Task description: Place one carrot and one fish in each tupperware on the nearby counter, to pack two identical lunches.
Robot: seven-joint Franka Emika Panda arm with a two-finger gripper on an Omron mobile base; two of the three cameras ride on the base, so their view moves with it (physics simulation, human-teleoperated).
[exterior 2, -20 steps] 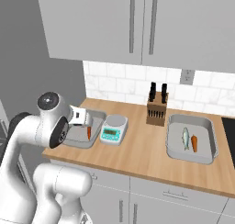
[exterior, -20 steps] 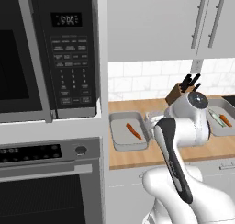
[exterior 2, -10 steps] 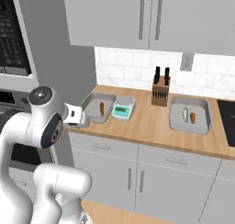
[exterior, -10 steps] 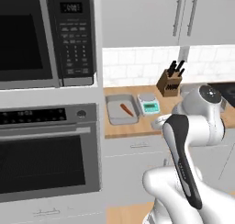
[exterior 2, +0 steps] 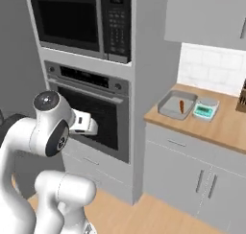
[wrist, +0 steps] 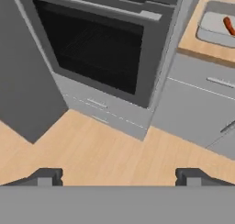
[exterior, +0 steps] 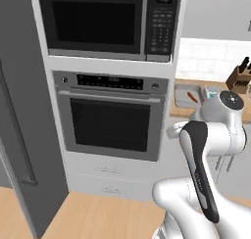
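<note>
Both base views have swung with the base since a second ago: oven (exterior: 109,120) and microwave (exterior: 110,21) now face the robot, and the bench (exterior 2: 218,127) sits off to the right. Only the cameras have moved, not the trays. One tray (exterior 2: 177,105) lies at the bench's left end with a carrot (exterior 2: 181,106) in it, a white kitchen scale (exterior 2: 205,110) just beside it. Empty and spread wide, the claw (wrist: 118,176) hangs above the plank floor (wrist: 114,154) before the oven.
</note>
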